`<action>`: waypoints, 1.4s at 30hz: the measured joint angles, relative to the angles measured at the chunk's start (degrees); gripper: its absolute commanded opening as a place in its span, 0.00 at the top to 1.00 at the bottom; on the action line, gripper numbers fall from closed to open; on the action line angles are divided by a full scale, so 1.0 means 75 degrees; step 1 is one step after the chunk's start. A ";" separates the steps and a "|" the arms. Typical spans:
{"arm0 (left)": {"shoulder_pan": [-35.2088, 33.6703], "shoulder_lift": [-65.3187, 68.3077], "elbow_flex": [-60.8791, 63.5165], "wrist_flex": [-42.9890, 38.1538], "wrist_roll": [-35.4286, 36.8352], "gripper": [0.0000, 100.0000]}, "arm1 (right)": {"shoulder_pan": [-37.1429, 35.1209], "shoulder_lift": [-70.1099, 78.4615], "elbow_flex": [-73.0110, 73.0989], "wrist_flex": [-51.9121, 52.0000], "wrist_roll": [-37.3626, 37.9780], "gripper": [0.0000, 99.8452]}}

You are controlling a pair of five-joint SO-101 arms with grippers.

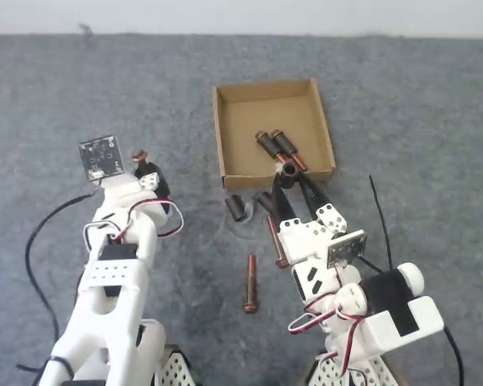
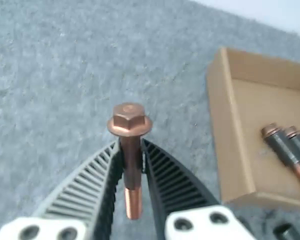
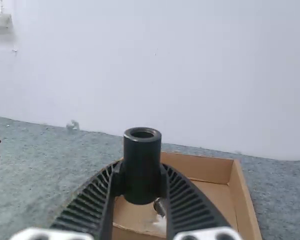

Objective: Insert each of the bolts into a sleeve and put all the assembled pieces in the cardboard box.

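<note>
The cardboard box (image 1: 253, 108) already holds two assembled pieces (image 1: 278, 149). My right gripper (image 3: 140, 172) clamps a sleeve (image 3: 142, 150) upright over its near wall. My left gripper (image 2: 132, 152), well apart, clenches a bolt (image 2: 130, 125) just under the head, tip pointing back between my fingers. I think the sleeve could jam against them, or the bolt could pivot. A loose bolt (image 1: 250, 283) lies on the carpet; a second seems half hidden under my right arm.

Looks like a robotics lab bench, grey carpet-like table surface (image 1: 48, 96), bare white wall (image 3: 190, 60), two white plastic arms (image 1: 117, 265) with exposed wiring
</note>
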 measured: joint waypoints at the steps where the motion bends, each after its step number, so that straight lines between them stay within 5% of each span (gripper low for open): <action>1: 0.0070 0.0000 0.0105 -0.0305 0.0012 0.99 | 0.0000 0.0035 0.0000 0.0000 0.0000 1.00; 16: 0.3270 0.0000 0.0176 -0.3235 0.0012 0.99 | -0.0152 0.2157 -0.0527 -0.0422 0.0000 0.99; 25: 0.4677 -0.0047 0.0035 -0.2719 -0.0035 0.99 | -0.0211 0.2157 -0.0527 -0.0422 0.0000 0.99; 32: 0.4782 -0.0047 -0.0445 -0.2579 -0.0035 0.99 | -0.0211 0.2157 -0.0527 -0.0422 -0.0012 0.99; 42: 0.4982 -0.0047 -0.1711 -0.0961 -0.0012 0.99 | -0.0246 0.2157 -0.0527 -0.0422 -0.0012 0.99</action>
